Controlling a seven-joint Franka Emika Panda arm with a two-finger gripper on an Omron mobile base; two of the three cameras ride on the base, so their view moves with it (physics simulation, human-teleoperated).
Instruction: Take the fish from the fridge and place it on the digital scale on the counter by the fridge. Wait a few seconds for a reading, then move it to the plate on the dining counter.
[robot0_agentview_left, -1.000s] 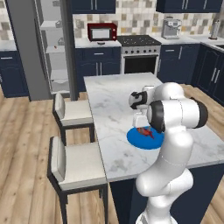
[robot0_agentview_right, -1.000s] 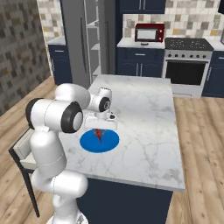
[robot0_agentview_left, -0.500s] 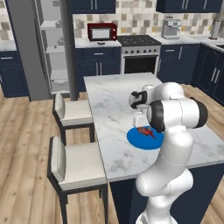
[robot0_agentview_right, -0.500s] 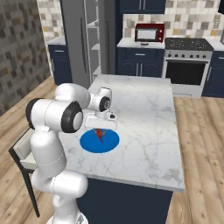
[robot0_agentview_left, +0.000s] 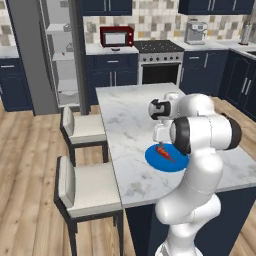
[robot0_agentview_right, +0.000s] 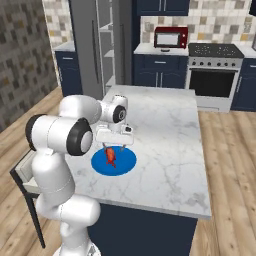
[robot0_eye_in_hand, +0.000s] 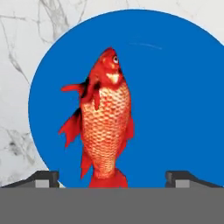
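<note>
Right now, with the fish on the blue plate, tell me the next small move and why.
Probably lift the gripper straight up. In the hand view its fingertips stand wide apart, clear of the fish, which lies on the blue plate on the dining counter. The delivery looks done, so a vertical retreat should avoid nudging the fish.

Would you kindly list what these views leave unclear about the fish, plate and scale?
- Fish: tail tip cut off at the hand view's bottom.
- Plate: right side hidden by the arm in the left base view.
- Digital scale: too small to pick out on the far counter.
</note>
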